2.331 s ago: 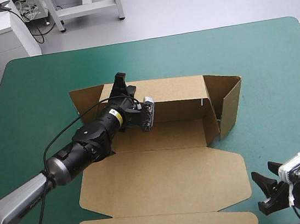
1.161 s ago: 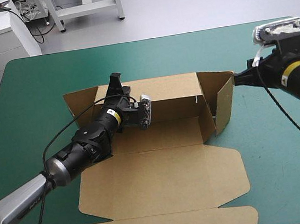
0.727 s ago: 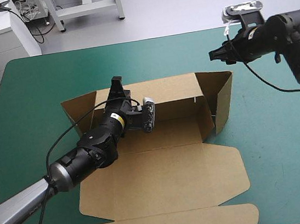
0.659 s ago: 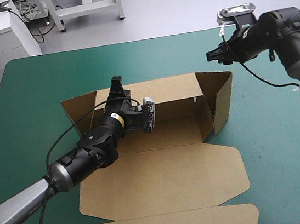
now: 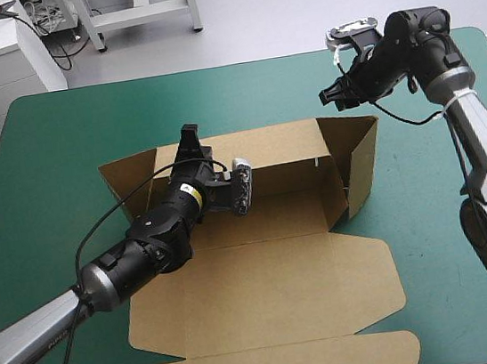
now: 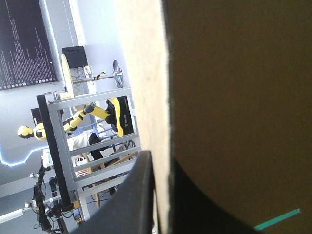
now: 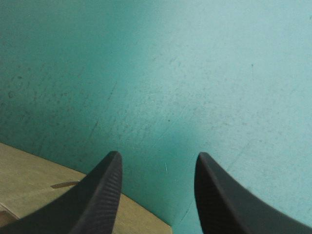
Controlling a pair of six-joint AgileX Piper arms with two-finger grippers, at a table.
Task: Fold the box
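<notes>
The brown box [image 5: 267, 291] lies in the middle of the teal-green table, its lid flat toward the front. Its back wall [image 5: 275, 146] and right side wall [image 5: 363, 159] stand raised. My left gripper [image 5: 190, 141] is shut on the back wall's top edge near the left end. In the left wrist view the board's edge [image 6: 158, 97] runs between the black fingers [image 6: 141, 195]. My right gripper [image 5: 329, 97] hovers open just beyond the box's far right corner. The right wrist view shows its fingers [image 7: 111, 185] apart over the cover, with a piece of board [image 7: 29, 195] beside them.
A side flap [image 5: 126, 175] sticks out at the box's left end, angled up. Bare teal-green cover [image 5: 83, 122] surrounds the box on the far, left and right sides.
My right arm swung from the front right corner up to the far right, then moved left to the box's far right corner. The left gripper kept its hold; the walls shifted slightly.
</notes>
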